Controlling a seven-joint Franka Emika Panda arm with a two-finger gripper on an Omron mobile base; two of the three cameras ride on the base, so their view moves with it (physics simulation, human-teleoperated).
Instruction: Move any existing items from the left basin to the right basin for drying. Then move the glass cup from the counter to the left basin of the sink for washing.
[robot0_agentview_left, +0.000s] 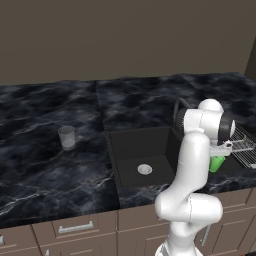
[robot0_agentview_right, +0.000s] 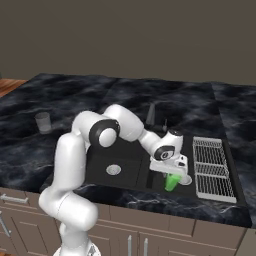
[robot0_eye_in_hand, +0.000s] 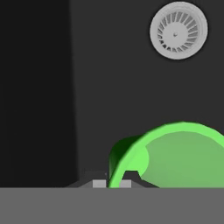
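Note:
The bright green item (robot0_agentview_right: 171, 182) hangs in my gripper (robot0_agentview_right: 172, 175), which is shut on its rim over the right basin (robot0_agentview_right: 159, 186), the half beside the wire rack. In the hand view the green item (robot0_eye_in_hand: 183, 153) is a hollow rounded shape, its edge pinched in the gripper (robot0_eye_in_hand: 112, 183), above the black basin floor (robot0_eye_in_hand: 109, 87) and its silver drain (robot0_eye_in_hand: 178, 29). Whether it touches the floor I cannot tell. In the left base view the green item (robot0_agentview_left: 216, 163) peeks out behind the arm. The left basin (robot0_agentview_left: 135, 150) holds just its drain (robot0_agentview_left: 144, 169). The glass cup (robot0_agentview_left: 66, 137) stands upright on the counter (robot0_agentview_left: 45, 170), left of the sink.
A silver wire rack (robot0_agentview_right: 214, 167) lies on the counter right of the sink. The dark curved faucet (robot0_agentview_right: 150, 114) rises behind the divider between the basins. My own arm arches over the left basin. Beige cabinets with handles run below the counter's front edge.

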